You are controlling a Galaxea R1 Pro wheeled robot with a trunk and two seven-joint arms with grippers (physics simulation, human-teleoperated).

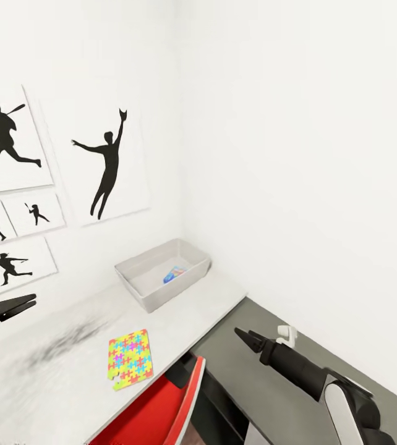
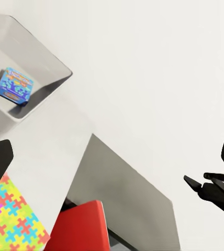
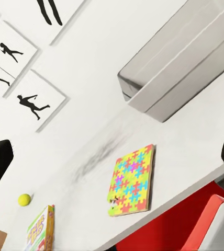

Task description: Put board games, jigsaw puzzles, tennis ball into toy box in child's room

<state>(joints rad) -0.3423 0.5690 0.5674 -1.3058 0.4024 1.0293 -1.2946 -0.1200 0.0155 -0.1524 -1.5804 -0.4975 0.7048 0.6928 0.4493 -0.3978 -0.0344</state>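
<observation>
Long light grey table (image 1: 211,296) along the white wall with black sports-silhouette posters (image 1: 109,164). Shallow light grey toy box (image 1: 138,279) at the table's far corner; a small blue printed box (image 2: 13,85) lies inside. Multicolour jigsaw puzzle slab (image 1: 128,359) flat near the front edge, above a red chair (image 1: 155,411). Green-white lettered game box (image 3: 40,230) and small yellow-green tennis ball (image 3: 24,199) sit further along the table. Left gripper (image 1: 14,305) hovers over the table, fingers wide open, empty. Right gripper (image 1: 247,338) over the lower dark grey cabinet (image 1: 322,364), wide open, empty.
</observation>
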